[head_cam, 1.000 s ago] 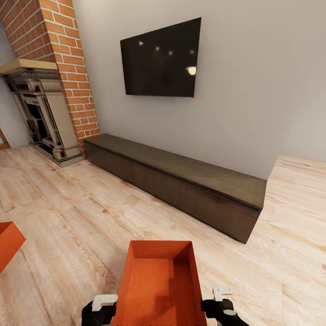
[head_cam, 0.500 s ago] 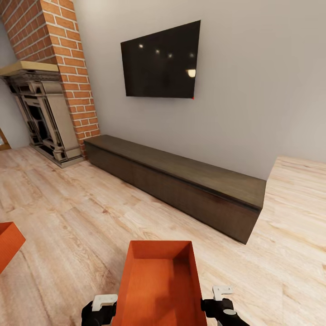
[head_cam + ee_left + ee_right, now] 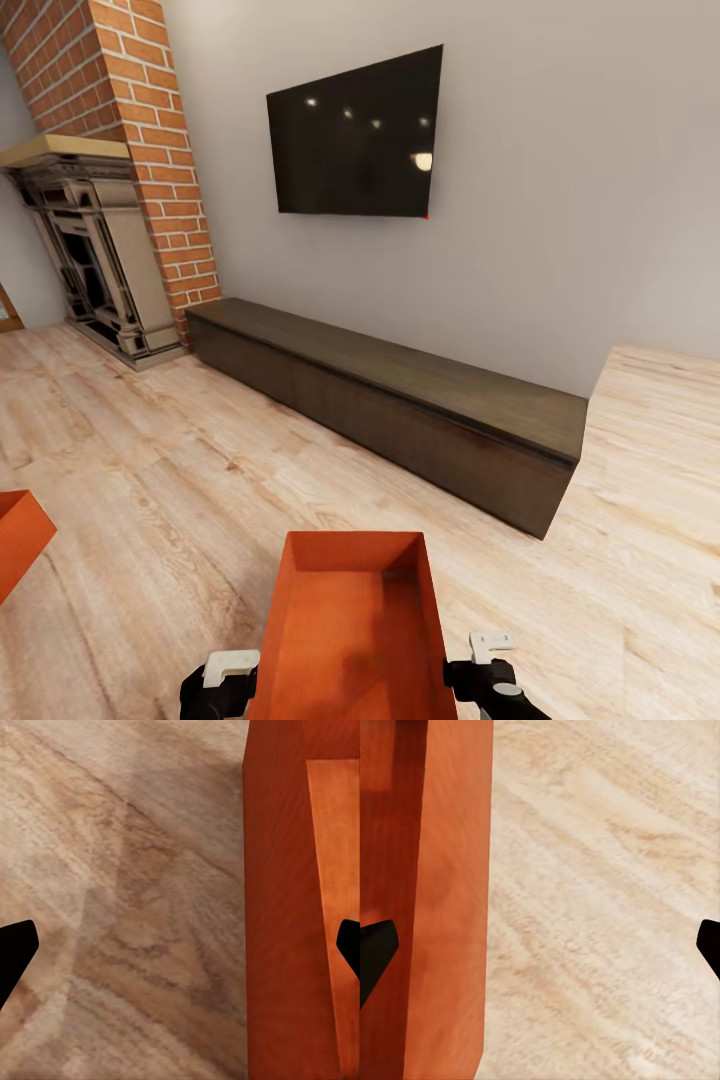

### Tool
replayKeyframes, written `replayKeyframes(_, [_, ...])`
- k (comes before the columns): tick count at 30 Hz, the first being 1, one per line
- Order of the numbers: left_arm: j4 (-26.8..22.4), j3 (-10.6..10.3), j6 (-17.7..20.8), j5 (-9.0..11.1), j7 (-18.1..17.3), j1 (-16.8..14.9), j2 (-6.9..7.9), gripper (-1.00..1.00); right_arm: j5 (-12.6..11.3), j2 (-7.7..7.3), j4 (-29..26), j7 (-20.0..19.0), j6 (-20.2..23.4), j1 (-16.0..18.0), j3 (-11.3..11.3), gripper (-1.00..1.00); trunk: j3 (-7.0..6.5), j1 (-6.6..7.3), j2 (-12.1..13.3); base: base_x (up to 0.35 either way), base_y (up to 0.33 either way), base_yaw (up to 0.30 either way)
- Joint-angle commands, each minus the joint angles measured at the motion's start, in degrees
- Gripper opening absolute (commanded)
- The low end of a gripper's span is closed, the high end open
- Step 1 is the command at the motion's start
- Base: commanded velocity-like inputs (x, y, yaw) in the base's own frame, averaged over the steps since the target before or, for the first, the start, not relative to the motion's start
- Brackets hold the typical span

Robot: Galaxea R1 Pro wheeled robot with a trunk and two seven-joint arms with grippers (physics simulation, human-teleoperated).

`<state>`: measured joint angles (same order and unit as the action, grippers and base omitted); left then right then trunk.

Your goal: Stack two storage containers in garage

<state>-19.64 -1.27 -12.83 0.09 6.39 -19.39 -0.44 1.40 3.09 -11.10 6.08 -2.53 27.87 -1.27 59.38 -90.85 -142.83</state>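
Orange container (image 3: 352, 630) wall sits between spread fingers of each pincer: left (image 3: 180, 945), right (image 3: 540, 945)

Low between left gripper (image 3: 228, 668) and right gripper (image 3: 488, 652): an orange-red storage container (image 3: 352, 625). Second container (image 3: 18, 538) at far left on wood-plank floor (image 3: 180, 470). Behind: dark cabinet (image 3: 400, 405), wall TV (image 3: 355, 135), brick chimney (image 3: 150, 150), fireplace (image 3: 90, 255).

Head view: two orange-red storage containers, one at lower centre (image 3: 350, 630) and one cut by the lower left edge (image 3: 18, 535); two grippers, left (image 3: 218, 690) and right (image 3: 490, 682); one black wall TV (image 3: 355, 135); one long dark-brown cabinet (image 3: 400, 400); one brick chimney (image 3: 140, 130); one fireplace (image 3: 85, 250).
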Motion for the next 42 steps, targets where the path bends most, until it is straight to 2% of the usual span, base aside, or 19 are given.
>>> replayKeyframes(1, [0.0,-0.1,-0.2,0.0,0.3,0.0,0.0,1.0,0.0,-0.01,0.3,0.2,-0.2,0.0,0.0,1.0,0.06,-0.6,0.0,0.0,0.0,0.0])
replayKeyframes(42, [0.0,-0.2,-0.2,0.0,0.3,0.0,-0.17,1.0,0.0,0.38,0.4,0.2,-0.2,0.0,0.0,1.0,0.06,-0.6,0.0,0.0,0.0,0.0])
